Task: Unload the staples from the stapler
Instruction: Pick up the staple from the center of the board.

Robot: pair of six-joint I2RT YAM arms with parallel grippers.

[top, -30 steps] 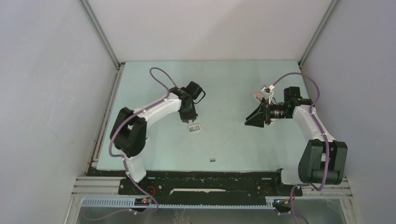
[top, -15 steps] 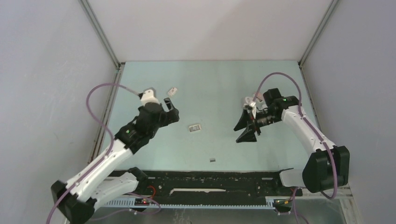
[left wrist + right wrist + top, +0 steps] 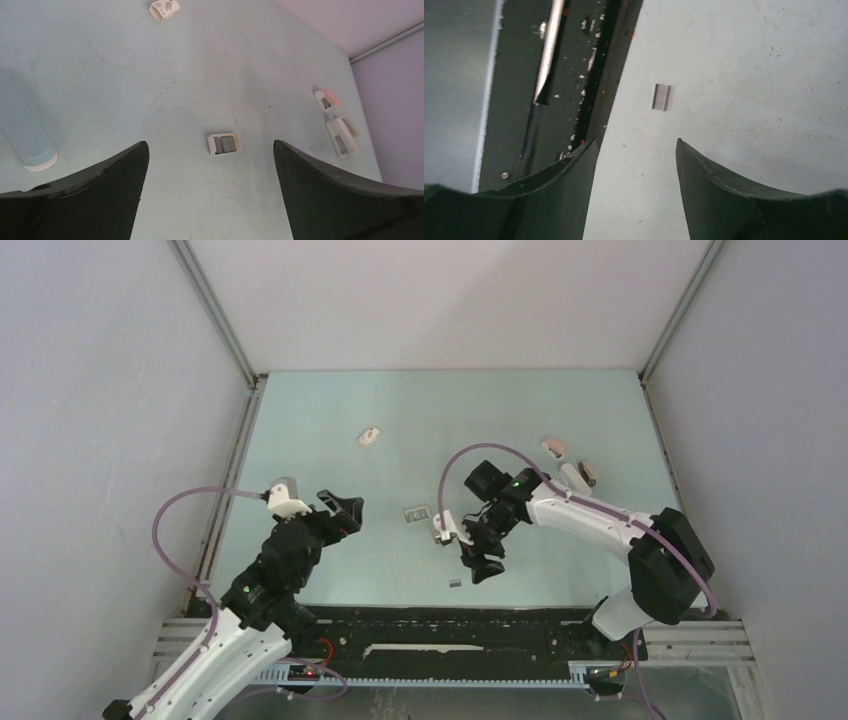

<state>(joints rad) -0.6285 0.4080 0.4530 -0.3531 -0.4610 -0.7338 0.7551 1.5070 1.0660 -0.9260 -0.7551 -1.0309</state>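
The pale green counter [image 3: 320,400] carries everything. The left hand [image 3: 342,508] hovers near the front left with its fingers spread wide and nothing between them. The right hand [image 3: 635,142] hangs over the counter's front edge, fingers apart and empty too. At the far right lie a white stapler [image 3: 342,136] and, just beyond it, a pink stapler [image 3: 326,98]. A white-and-red box [image 3: 164,8] sits far back. Mid-counter, a small white tray [image 3: 223,144] holds a grey block. The staples [image 3: 660,96], one loose grey strip, lie flat by the front edge, just ahead of the right hand.
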